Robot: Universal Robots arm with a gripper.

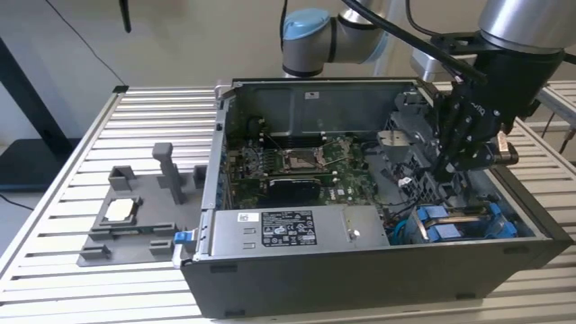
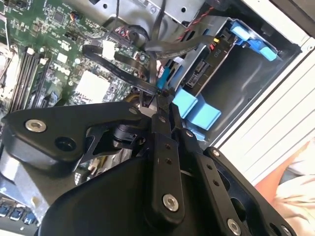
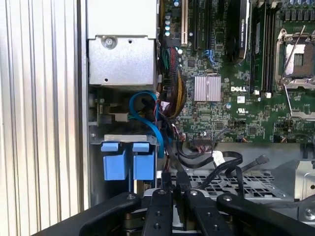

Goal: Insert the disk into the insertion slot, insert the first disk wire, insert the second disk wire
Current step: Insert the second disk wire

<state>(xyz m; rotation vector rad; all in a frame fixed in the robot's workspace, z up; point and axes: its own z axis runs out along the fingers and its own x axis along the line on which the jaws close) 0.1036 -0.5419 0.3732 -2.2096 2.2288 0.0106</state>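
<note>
Exterior view: gripper (image 1: 447, 177) low inside computer case (image 1: 360, 283), just above drive slot (image 1: 463, 223) at case corner. Disk (image 2: 209, 73) already seated in slot, judging by blue carrier tabs (image 3: 125, 164) showing there. Fingers pressed together, pinching black wire (image 2: 147, 88) just ahead of fingertips, beside slot. Judgement: disk step done; wire insertion under way, neither wire clearly plugged.

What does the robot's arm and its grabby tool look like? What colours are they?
The arm is a round silver-grey tube with a light blue cap on one joint, and black cables run along it. The tool is all black, built from flat metal bars joined by shiny silver screws, narrowing to thin fingers.
</note>
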